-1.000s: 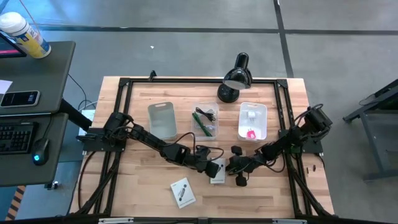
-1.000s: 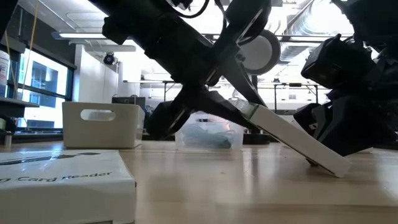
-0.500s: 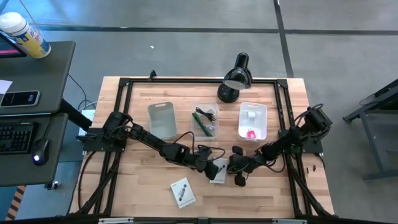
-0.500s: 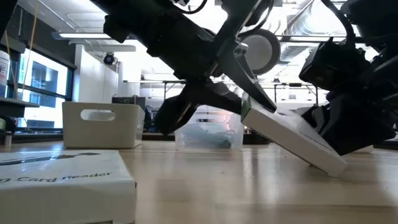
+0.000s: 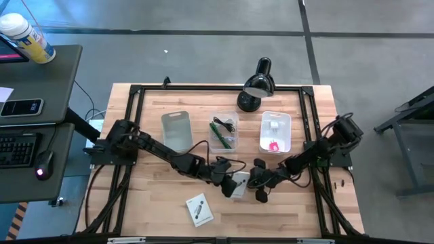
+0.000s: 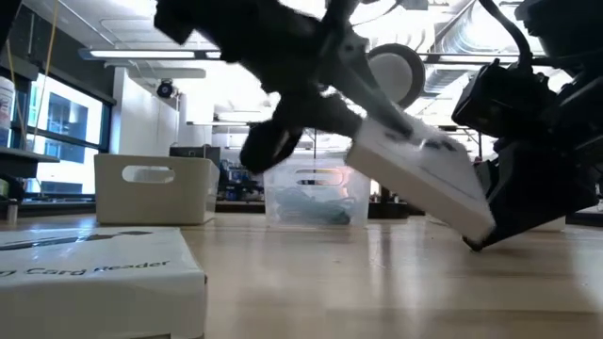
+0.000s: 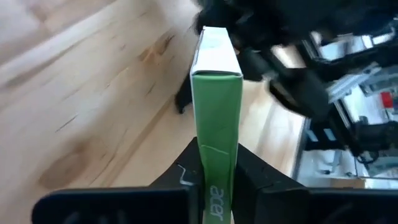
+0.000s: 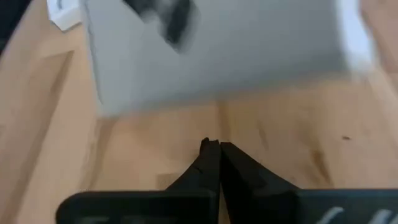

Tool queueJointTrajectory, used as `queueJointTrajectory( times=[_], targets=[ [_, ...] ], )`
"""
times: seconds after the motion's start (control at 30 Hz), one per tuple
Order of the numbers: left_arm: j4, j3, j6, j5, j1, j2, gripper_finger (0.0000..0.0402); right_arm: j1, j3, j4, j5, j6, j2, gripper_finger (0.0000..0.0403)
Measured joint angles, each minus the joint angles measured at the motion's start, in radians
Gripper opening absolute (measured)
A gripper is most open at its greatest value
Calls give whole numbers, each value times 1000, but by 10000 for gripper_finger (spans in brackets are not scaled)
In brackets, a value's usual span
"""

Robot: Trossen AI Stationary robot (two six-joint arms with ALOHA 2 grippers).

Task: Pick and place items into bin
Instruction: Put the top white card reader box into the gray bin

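Note:
My left gripper is at the table's middle, shut on a flat white box with a green edge. In the low view the box slants down toward the right, and I cannot tell whether its lower corner still touches the table. My right gripper is shut just to the right of the box; in its wrist view the fingertips stand short of the box. A second white box lies flat near the front edge. My left gripper pinches the white box by its narrow green edge, one finger on each broad face. The fingers lie along the box, which runs on past them. The box is raised and tilted, its far end lower.
Three bins stand in a row behind the grippers: a grey one, a clear one with a green stick and a black cable, a white one with a white block and a pink piece. A black desk lamp stands at the far edge.
My left gripper has risen and drawn the white box up with it. The box leaned steeply with its lower end on the table; now it hangs higher and flatter in the fingers. My right gripper has kept its place.

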Motion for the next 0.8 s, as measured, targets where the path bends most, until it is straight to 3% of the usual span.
queueJointTrajectory(
  times=[0.33, 0.8],
  targets=[
    [-237, 1, 129, -36, 0, -131, 27, -4, -2, -36, 18, -22, -90, 4],
    [-467, 3, 346, -198, 1, -317, 28, -36, -1, -96, 51, -54, -288, 6]
  ],
)
